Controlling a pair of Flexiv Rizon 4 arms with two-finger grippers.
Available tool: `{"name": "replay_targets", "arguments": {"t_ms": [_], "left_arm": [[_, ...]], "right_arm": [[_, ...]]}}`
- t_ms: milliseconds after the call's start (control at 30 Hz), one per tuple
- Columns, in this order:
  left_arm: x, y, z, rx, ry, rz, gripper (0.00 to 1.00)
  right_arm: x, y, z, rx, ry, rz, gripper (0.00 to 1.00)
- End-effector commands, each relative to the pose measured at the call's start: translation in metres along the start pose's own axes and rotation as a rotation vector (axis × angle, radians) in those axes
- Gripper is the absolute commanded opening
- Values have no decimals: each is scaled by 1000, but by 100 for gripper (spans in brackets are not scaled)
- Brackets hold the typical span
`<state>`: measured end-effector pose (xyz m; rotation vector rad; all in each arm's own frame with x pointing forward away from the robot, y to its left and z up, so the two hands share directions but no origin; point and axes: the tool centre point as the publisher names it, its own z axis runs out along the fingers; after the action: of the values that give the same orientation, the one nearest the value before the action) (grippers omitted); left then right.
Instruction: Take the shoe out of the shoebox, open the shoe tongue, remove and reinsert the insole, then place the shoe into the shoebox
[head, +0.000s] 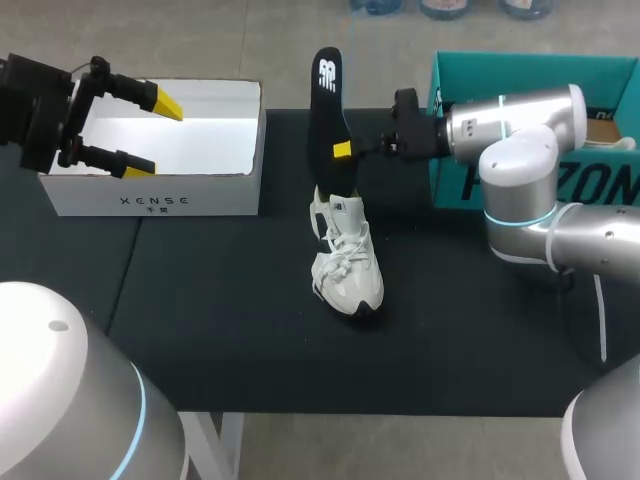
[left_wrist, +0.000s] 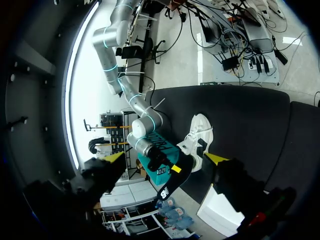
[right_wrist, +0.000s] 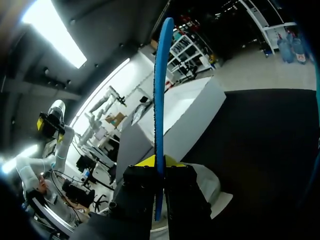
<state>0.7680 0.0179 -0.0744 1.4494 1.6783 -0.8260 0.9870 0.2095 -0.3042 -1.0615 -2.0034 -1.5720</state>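
A white sneaker (head: 346, 262) stands upright on the black table mat, toe toward the front edge. A black insole (head: 329, 105) stands on end above its heel, its lower end at the shoe's opening. My right gripper (head: 345, 150) is shut on the insole's edge from the right. In the right wrist view the insole (right_wrist: 159, 110) shows as a thin blue edge pinched in that gripper (right_wrist: 159, 167), with the sneaker (right_wrist: 207, 182) below. My left gripper (head: 150, 133) hangs open and empty over the white shoebox (head: 150, 195) at the back left. Its wrist view shows the sneaker (left_wrist: 198, 140) and insole (left_wrist: 172, 182) far ahead.
A teal box (head: 520, 70) sits at the back right, behind my right arm (head: 520, 135). The white shoebox (right_wrist: 187, 112) is open, with nothing seen inside. Bare black mat (head: 220, 320) lies in front of and around the sneaker.
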Motion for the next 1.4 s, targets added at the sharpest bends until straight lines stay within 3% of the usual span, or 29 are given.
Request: {"name": "replay_targets", "arguments": {"t_ms": [33,700,1000,1400], "left_arm": [[0,1,0,2,3,1,100],[0,1,0,2,3,1,100],[0,1,0,2,3,1,100],[0,1,0,2,3,1,100]], "right_arm": [[-7,-11,2,2,-2,11,0],[18,6,-6,-9,-61,-68,0],[14,-11,1,-20,-66,-41,0],[3,-21,5,28,-115,-41,0]]}}
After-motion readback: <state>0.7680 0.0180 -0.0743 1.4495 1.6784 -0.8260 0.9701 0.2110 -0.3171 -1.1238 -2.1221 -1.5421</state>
